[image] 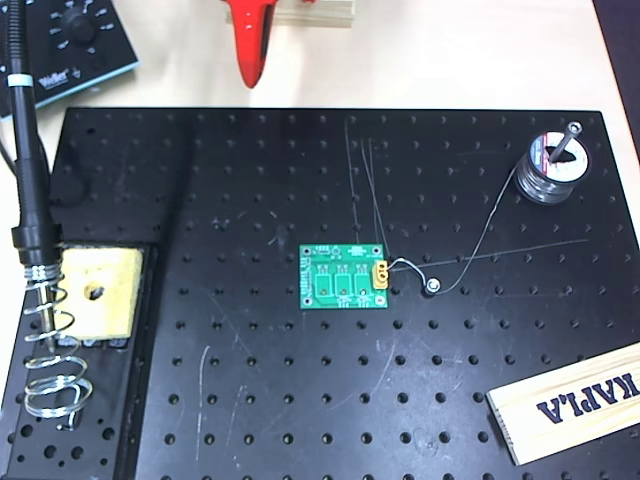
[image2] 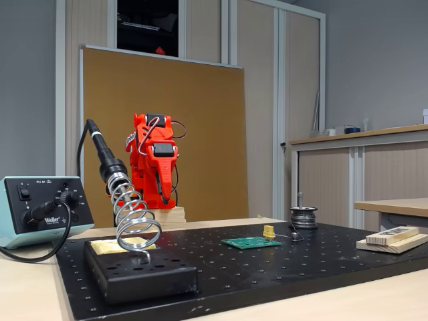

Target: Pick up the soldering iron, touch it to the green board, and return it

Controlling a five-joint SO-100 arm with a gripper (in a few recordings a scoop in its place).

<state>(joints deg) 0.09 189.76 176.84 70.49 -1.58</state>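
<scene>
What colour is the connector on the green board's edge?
Yellow; the connector on the green board shows best in the overhead view.

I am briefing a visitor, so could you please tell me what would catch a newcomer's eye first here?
Probably the bright red arm, folded up behind the black perforated plate, with its hand hanging at the plate's far edge. Next, the soldering iron parked in its coil-spring stand at the overhead view's left, and the green board lying mid-plate.
</scene>
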